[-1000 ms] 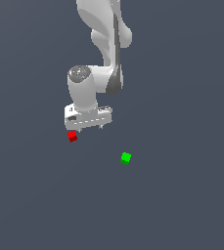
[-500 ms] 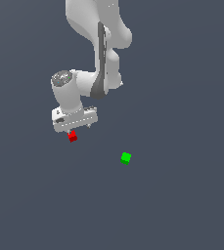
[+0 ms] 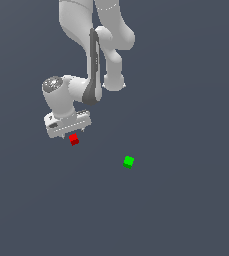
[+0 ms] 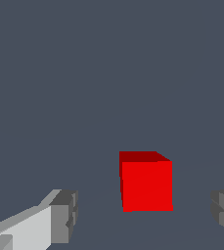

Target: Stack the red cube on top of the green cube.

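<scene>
While the pincer (image 4: 143, 217) gapes, the red cube (image 4: 146, 183) sits between its fingers.

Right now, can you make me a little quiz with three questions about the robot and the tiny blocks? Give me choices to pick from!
1. Where is the red cube?
A. On top of the green cube
B. On the floor just below the gripper
C. High in the air

2. How many cubes can you see?
A. One
B. Two
C. Four

3. What are the gripper's fingers doing?
A. Spread apart, not touching the red cube
B. Squeezing the red cube
C. Squeezing the green cube

Answers:
1. B, since the exterior view shows the red cube under the gripper, with the green cube sitting apart toward the exterior view's right.
2. B, because only one red cube and one green cube show.
3. A, because the wrist view shows a gap between the red cube and the fingers on each side.
</scene>
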`<state>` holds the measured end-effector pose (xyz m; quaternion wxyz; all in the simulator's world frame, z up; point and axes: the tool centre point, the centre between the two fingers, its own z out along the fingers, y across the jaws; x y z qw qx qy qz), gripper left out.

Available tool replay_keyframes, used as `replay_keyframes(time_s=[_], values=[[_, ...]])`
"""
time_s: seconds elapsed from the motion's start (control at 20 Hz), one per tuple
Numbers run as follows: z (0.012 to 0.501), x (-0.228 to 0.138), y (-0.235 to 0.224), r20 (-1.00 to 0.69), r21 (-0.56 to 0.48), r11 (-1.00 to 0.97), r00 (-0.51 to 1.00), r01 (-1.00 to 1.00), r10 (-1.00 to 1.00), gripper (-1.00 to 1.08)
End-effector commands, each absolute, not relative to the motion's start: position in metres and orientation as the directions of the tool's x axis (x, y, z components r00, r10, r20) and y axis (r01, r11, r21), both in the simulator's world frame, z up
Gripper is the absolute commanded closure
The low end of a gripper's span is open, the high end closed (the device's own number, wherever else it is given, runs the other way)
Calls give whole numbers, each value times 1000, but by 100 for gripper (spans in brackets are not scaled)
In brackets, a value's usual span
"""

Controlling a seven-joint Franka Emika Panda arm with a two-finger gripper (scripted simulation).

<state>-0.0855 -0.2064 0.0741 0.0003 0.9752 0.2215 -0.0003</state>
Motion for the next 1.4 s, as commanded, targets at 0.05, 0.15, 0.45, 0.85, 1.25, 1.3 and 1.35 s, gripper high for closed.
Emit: replay_keyframes(time_s=[0.05,0.15,0.45,0.85,1.25,1.3,1.35], values=[[71,-85,-214,0,0,-895,895,446,446,-92],[70,-85,-216,0,0,-893,893,450,450,-92],[67,-85,-216,0,0,-894,894,448,448,-92],[34,-86,-216,0,0,-893,893,450,450,-92],[20,-85,-216,0,0,-893,893,450,450,108],[20,-85,-216,0,0,-893,893,450,450,108],[20,-85,-216,0,0,-893,893,450,450,108]])
